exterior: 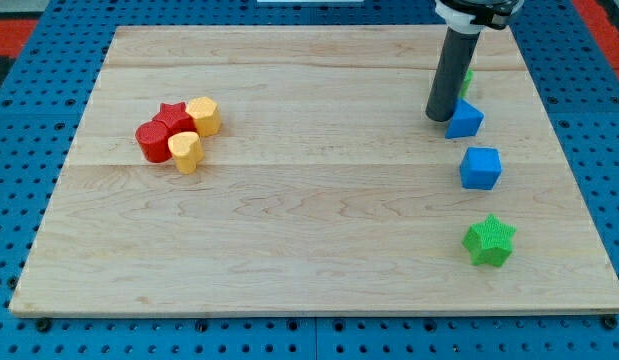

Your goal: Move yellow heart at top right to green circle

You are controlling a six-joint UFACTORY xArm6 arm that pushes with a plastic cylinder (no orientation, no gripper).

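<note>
Currently, the yellow heart [186, 152] lies in the left-centre of the frame on the wooden desk [309, 250], not at the upper right. Its pointed end appears to face the lower right of the frame and its lobes the upper left, though the outline is small and the long axis cannot be fixed with certainty. It touches a red cylinder [151, 142] on its left and a red star [172, 119] just above it. A yellow hexagon-like block [203, 116] sits against the star's right side.

At the upper right of the frame, a green block [468, 76] is almost wholly hidden behind the rod; only a sliver shows, so its shape cannot be confirmed. The arm is cut off by the top edge of the frame. The rod stands nearly upright, and my tip [439, 118] rests on the desk just left of a blue wedge-shaped block [466, 119], touching or nearly touching it.

Below lies a blue cube [481, 167], and further down a green star [489, 241].

No gripper is fitted; the rod holds nothing.
</note>
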